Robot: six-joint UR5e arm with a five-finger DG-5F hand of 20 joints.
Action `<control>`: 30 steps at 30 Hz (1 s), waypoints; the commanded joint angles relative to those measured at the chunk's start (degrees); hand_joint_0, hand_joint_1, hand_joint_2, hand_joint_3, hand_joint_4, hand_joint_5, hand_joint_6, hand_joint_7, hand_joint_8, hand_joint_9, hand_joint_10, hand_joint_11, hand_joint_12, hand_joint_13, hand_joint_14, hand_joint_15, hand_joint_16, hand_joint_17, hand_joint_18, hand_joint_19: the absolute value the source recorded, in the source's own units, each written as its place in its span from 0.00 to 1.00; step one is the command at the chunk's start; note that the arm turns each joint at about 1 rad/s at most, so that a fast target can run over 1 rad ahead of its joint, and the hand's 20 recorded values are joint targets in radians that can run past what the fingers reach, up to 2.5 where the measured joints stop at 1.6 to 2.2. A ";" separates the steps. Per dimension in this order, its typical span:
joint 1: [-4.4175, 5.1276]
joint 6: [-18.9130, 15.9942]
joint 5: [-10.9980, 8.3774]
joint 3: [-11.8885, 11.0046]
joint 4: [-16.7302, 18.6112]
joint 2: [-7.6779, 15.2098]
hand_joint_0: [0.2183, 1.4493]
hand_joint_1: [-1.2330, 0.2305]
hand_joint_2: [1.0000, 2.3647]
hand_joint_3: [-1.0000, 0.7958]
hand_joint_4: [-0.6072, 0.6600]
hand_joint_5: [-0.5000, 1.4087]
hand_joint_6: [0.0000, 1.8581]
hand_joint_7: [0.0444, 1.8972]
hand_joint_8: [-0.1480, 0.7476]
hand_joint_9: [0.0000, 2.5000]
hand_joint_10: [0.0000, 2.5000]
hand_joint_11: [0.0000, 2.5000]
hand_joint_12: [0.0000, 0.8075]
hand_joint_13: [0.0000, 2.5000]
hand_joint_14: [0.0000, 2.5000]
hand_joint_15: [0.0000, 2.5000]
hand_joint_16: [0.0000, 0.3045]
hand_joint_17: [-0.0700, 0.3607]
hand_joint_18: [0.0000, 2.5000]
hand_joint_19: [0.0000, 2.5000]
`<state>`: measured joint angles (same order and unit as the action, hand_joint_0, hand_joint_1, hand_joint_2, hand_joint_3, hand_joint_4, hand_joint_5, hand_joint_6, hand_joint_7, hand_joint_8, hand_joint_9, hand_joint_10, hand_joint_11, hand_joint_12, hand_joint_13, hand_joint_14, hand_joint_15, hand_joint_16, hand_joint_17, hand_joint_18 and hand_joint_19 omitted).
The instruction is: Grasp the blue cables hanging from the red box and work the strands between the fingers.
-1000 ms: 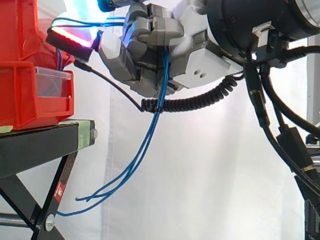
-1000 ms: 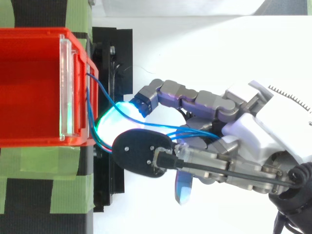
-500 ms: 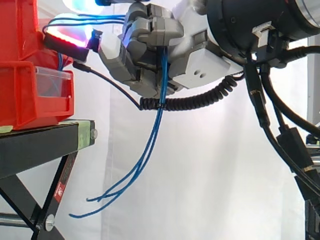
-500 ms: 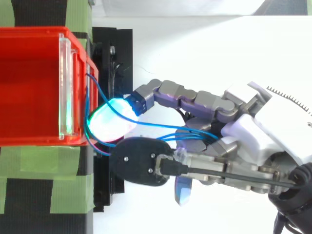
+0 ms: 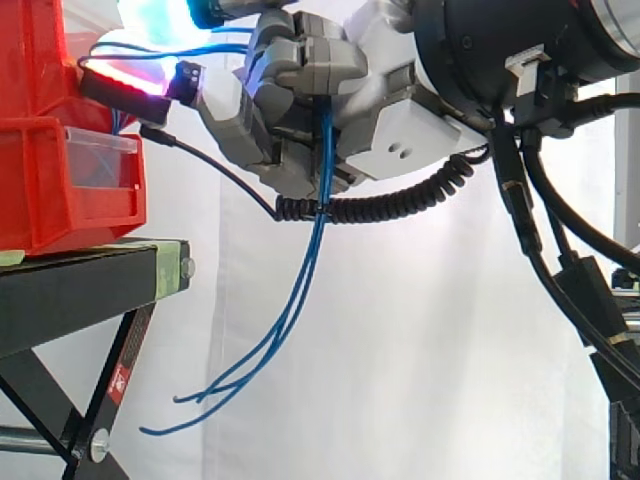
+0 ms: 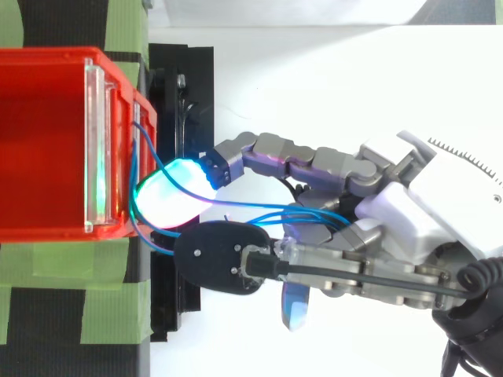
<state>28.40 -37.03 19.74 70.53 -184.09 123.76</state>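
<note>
Fingers [image 6: 299, 153] curled round the blue cables [image 5: 298, 295], strands pinched inside my hand [image 5: 400, 120]. They run level from the red box [image 5: 70, 200] on my fingertip side, then drop straight below my palm, ends loose.

White curtain [image 5: 420, 350] behind black stand [image 5: 70, 295]

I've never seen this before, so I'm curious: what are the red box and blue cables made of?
The red box looks like moulded plastic: even colour, smooth, slightly glossy walls. The blue cables are likely thin wire in a smooth plastic sheath; they hang in springy curves, not limp.
</note>
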 commanded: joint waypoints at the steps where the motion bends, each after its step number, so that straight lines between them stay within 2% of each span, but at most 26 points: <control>1: -0.01 -0.32 0.21 -0.04 -0.39 -0.01 0.57 0.31 0.23 0.51 0.71 0.54 0.01 0.51 0.75 0.78 1.00 1.00 0.77 0.79 1.00 0.65 0.81 0.59 1.00 0.23; 2: -0.01 -0.32 0.13 0.05 -0.39 -0.01 0.52 0.31 0.28 0.50 0.72 0.54 0.01 0.53 0.75 0.78 1.00 1.00 0.77 0.79 1.00 0.65 0.81 0.59 1.00 0.23; 6: -0.01 -0.59 0.13 0.05 -0.83 -0.01 0.49 0.30 0.26 0.48 0.71 0.53 0.01 0.56 0.75 0.78 1.00 1.00 0.77 0.79 1.00 0.65 0.81 0.59 1.00 0.23; 7: -0.01 -0.94 0.13 0.05 -1.27 -0.01 0.51 0.30 0.21 0.48 0.70 0.53 0.01 0.57 0.75 0.78 1.00 1.00 0.77 0.79 1.00 0.65 0.81 0.59 1.00 0.23; 8: -0.01 -1.20 0.13 0.05 -1.54 -0.01 0.64 0.29 0.03 0.56 0.68 0.52 0.01 0.58 0.75 0.78 1.00 1.00 0.77 0.79 1.00 0.65 0.81 0.59 1.00 0.23; 9: -0.01 -1.47 0.13 0.05 -1.80 -0.01 0.67 0.29 0.00 0.56 0.67 0.52 0.01 0.59 0.75 0.78 1.00 1.00 0.77 0.79 1.00 0.65 0.81 0.59 1.00 0.23; 11: -0.01 -2.78 -0.05 0.05 -3.47 -0.01 0.77 0.31 0.00 0.50 0.64 0.53 0.01 0.61 0.75 0.78 1.00 1.00 0.77 0.79 1.00 0.65 0.81 0.59 1.00 0.23; 14: 0.17 -4.54 -0.14 0.05 -5.84 -0.01 0.84 0.33 0.01 0.51 0.62 0.56 0.01 0.62 0.75 0.78 1.00 1.00 0.77 0.79 1.00 0.65 0.81 0.59 1.00 0.23; 19: 0.08 -6.04 0.04 0.05 -7.78 -0.01 0.88 0.33 0.01 0.53 0.61 0.59 0.01 0.62 0.75 0.78 1.00 1.00 0.77 0.79 1.00 0.65 0.81 0.59 1.00 0.23; 24: 0.08 -6.12 0.13 0.05 -8.30 -0.09 0.83 0.32 0.01 0.57 0.61 0.60 0.01 0.62 0.75 0.78 1.00 1.00 0.77 0.79 1.00 0.65 0.81 0.59 1.00 0.23; 27: 0.08 -6.12 0.13 0.13 -8.57 -0.18 0.73 0.30 0.00 0.60 0.62 0.59 0.01 0.62 0.75 0.78 1.00 1.00 0.77 0.79 1.00 0.65 0.81 0.59 1.00 0.23; 29: 0.08 -6.12 0.13 0.13 -9.01 -0.36 0.53 0.29 0.25 0.50 0.68 0.58 0.01 0.62 0.75 0.78 1.00 1.00 0.77 0.79 1.00 0.65 0.81 0.59 1.00 0.23; 30: 0.08 -6.12 0.13 0.05 -9.36 -0.45 0.50 0.30 0.26 0.49 0.69 0.58 0.01 0.62 0.75 0.78 1.00 1.00 0.77 0.79 1.00 0.65 0.81 0.59 1.00 0.23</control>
<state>28.48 -43.15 19.86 70.60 -192.79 123.50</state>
